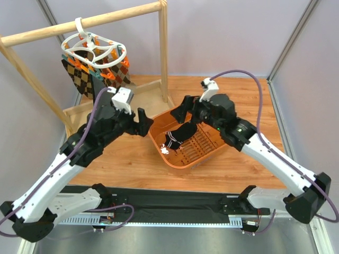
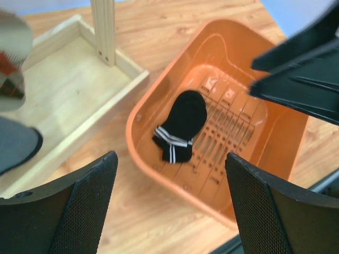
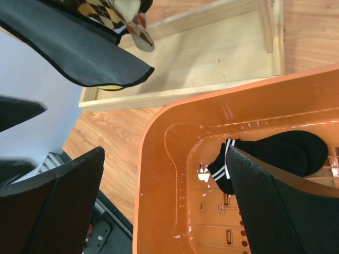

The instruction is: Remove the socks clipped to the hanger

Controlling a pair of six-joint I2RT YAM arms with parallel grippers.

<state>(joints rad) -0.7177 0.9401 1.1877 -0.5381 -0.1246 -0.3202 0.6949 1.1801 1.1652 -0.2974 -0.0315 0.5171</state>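
Figure: left pincer and right pincer, both spread and empty, flank the orange basket holding one striped sock; argyle socks hang long-axis vertical from the hanger, up-left and nearer the left pincer.

- My left arm: white links, black joints, base at 7 o'clock.
- My right arm matches, base at 5 o'clock.
- Lilac cable loops off each wrist.
- Fingers black, mesh-textured.
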